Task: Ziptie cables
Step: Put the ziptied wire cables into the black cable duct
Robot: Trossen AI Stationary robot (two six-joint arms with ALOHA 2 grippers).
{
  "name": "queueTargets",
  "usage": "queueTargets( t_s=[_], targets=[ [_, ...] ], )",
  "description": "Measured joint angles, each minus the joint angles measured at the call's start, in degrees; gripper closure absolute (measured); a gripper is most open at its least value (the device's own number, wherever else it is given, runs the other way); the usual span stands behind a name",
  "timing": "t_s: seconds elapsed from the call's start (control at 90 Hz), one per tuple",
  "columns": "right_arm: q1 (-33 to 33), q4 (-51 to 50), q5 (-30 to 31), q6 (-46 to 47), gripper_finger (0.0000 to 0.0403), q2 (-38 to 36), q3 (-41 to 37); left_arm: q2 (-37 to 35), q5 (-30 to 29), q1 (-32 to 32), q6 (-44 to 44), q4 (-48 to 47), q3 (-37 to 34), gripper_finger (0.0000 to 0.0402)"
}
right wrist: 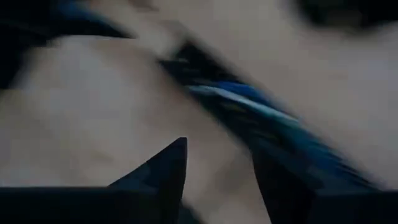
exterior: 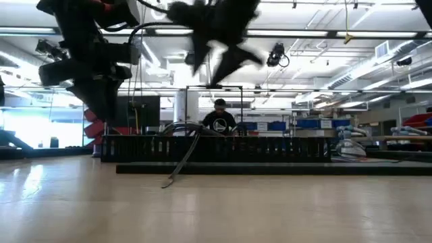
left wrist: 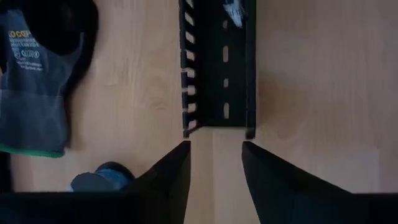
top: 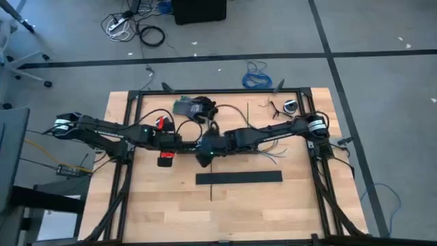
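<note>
The right gripper (right wrist: 214, 180), fingers spread, hangs above the cables (right wrist: 267, 115) just ahead of it; it should descend squarely over the bundle. The left gripper (left wrist: 214, 165), also spread, waits nearby.

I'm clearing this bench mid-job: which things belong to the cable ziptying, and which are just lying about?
Job:
cables
ziptie
left claw, open, facing the slotted black duct
right claw, open, near the cables
slotted black duct

Lying about:
grey glove
blue cable coil on the floor
</note>
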Motion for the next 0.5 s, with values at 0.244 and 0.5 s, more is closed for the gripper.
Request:
queueTargets(
  t_s=[0.244,0.5],
  targets=[
    [3.83,-38.44,9.59,17.93,0.0238,-5.06,1.38,1.08,11.69,-0.27,-15.85,24.76,-3.96,0.0264],
    [4.74,-37.29,11.96,9.88,0.0240,-11.89,-6.18,15.25,21.79,-0.27,-44.08,62.05,-12.15,0.0264]
  ],
)
